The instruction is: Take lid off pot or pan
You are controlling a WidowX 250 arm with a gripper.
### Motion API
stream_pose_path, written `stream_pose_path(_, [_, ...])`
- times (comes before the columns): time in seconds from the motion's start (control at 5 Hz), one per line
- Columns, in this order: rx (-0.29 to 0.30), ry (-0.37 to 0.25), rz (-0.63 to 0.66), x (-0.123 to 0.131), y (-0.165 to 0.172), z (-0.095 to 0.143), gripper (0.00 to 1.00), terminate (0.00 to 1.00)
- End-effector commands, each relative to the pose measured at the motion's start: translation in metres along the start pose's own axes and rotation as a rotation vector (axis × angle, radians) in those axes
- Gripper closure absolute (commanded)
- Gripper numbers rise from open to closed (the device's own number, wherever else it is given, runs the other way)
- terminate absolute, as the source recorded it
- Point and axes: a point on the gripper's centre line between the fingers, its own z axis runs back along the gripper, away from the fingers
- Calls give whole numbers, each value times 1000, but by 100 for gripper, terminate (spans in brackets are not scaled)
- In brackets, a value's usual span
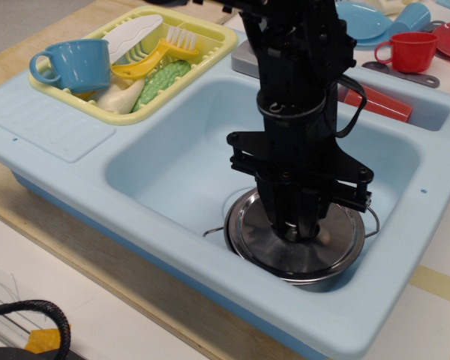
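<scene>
The shiny steel lid point(259, 238) lies on the shallow steel pot point(319, 280), which sits in the front right of the light blue sink basin point(172, 161). One thin wire handle of the pot point(213, 232) shows at the left, the other at the right. My black gripper point(297, 229) points straight down over the lid's centre. Its fingers point(283, 217) are closed together on the lid's knob, which they hide. The lid still rests level on the pot.
A yellow dish rack point(214, 41) at the back left holds a teal cup point(75, 64), a yellow brush and other toy ware. A red cup point(412, 49), blue plates point(364, 19) and a red block point(379, 103) lie at the back right. A grey faucet base point(246, 58) stands behind the sink.
</scene>
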Motion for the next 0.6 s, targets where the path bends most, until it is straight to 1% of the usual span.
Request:
stream_pose_path(0.0, [70, -28, -20, 14, -1, 27, 100, 0])
stream_pose_path(0.2, [106, -53, -30, 23, 4, 44, 100, 0])
stream_pose_path(0.4, [126, -82, -52, 39, 20, 49, 100, 0])
